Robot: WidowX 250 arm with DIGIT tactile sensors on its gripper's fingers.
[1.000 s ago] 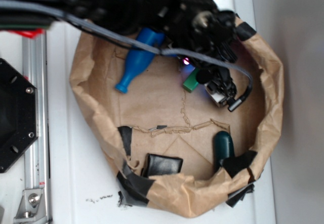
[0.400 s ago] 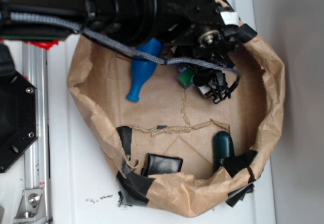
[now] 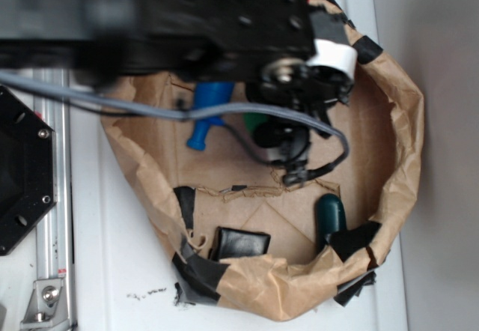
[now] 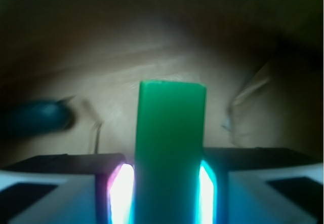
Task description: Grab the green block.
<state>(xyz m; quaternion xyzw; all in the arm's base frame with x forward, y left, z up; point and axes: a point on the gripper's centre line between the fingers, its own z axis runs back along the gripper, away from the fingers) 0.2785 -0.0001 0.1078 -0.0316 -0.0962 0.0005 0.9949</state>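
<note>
Pincer clamped on one green block, one blue pin, one teal object in paper-walled bin

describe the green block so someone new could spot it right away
Look inside the taped brown paper basin; the green block sits between the fingers of the gripper, mostly hidden under the arm from outside. It is a bright green square-edged bar, unlike the blue pin or rounded dark teal piece.

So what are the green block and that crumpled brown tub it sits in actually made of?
The green block looks like painted wood or solid plastic: flat faces, crisp edges, an even matte colour with no shine. It stands between the jaws of the gripper. The brown tub looks like kraft paper, a rolled-down bag: dull, wrinkled, with torn edges patched by black tape.
</note>
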